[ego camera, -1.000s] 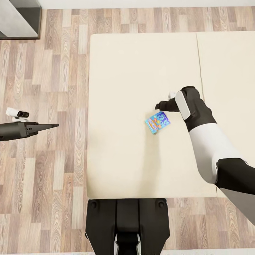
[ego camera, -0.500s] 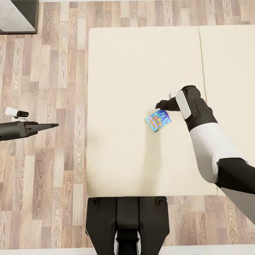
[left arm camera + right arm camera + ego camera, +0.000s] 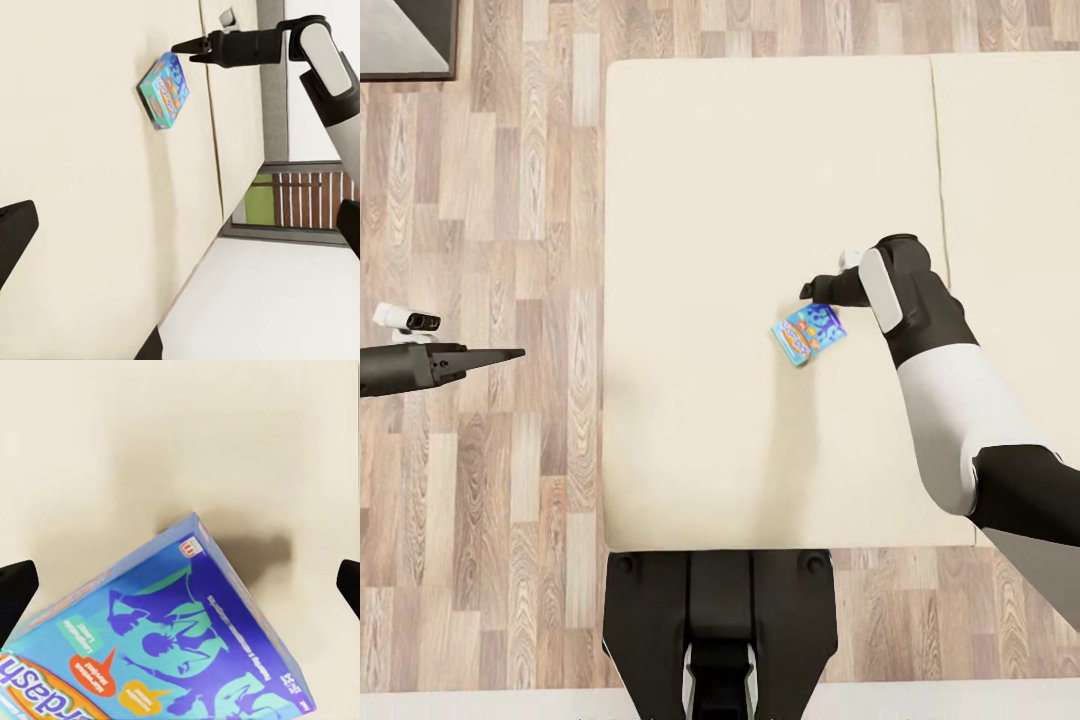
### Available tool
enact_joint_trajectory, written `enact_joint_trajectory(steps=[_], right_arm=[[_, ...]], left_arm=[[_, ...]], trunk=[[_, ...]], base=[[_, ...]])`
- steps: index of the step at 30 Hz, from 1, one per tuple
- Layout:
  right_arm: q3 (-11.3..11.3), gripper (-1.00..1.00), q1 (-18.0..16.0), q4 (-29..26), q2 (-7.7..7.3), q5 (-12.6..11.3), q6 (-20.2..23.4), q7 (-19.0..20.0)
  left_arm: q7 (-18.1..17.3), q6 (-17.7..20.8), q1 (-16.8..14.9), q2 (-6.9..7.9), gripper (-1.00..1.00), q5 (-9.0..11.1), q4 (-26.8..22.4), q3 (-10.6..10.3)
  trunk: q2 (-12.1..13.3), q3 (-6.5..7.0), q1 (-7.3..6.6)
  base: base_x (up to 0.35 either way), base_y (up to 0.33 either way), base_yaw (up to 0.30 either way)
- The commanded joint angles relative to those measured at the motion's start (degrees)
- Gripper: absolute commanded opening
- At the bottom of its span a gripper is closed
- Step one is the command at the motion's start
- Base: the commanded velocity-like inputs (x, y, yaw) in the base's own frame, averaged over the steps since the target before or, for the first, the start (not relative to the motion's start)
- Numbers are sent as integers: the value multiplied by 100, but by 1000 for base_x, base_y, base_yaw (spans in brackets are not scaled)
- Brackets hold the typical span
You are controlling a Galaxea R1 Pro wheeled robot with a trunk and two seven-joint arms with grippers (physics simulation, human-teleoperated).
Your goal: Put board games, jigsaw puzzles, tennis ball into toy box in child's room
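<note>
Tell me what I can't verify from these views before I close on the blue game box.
- Right end effector: in the head view its fingers show at the box's edge; contact with the blue board game is unclear.
- Board game: the right wrist view's edge crops it.
- Left end effector: open or shut is unreadable side-on.
- Bed: cut off at the head view's edge.

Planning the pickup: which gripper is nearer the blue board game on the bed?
Right. The right gripper hovers just beside the blue board game; the left gripper hangs over the floor, off the bed.
</note>
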Motion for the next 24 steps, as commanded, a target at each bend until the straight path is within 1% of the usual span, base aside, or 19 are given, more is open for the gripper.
enact_joint_trajectory(steps=[1,9,13,16,24], right_arm=[[12,100,-3,-50,0,-62,15,-58],[31,100,5,-203,39,-51,-11,-58],[59,100,59,-465,46,-41,-149,-65],[69,100,72,-516,48,-39,-184,-67],[29,100,76,-527,0,-66,-177,-60]], left_arm=[[-23,61,-2,-1,100,-2,0,-2],[-23,61,-1,1,100,-2,-17,2],[-23,61,-1,0,100,-2,-25,-1],[-23,61,-2,1,100,-2,-26,0],[-23,61,-1,-1,100,-9,-27,-4]], trunk=[[-9,-16,3],[-9,-83,3],[-9,-93,3],[-9,-95,3],[-9,-96,3]], base=[[0,0,0],[0,0,0],[0,0,0],[0,0,0],[0,0,0]])
